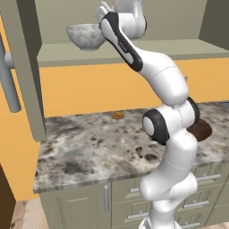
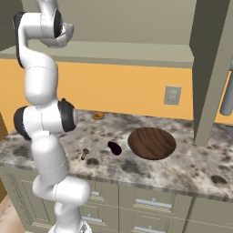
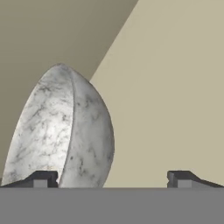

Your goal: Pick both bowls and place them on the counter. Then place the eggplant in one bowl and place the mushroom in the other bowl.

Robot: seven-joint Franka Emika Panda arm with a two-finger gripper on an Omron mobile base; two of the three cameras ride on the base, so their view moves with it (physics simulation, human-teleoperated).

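Kitchen counter [image 2: 191, 170] already has the wooden bowl [image 2: 151, 143]; marble bowl [image 1: 86, 36] sits shelved, gripper [image 3: 111, 179] jaws apart beside it, eggplant [image 2: 114, 148] and mushroom [image 2: 84, 154] loose.

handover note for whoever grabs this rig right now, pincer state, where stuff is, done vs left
Pincer: open, empty, up at the cabinet shelf by the marbled bowl; the bowl's rim is near one fingertip, not gripped.
Wooden bowl: on the counter, empty.
Eggplant: on the counter, just left of the wooden bowl.
Mushroom: on the counter, further left.
Done: wooden bowl placed.
Left: bring the marbled bowl down, then eggplant in one bowl, mushroom in the other.
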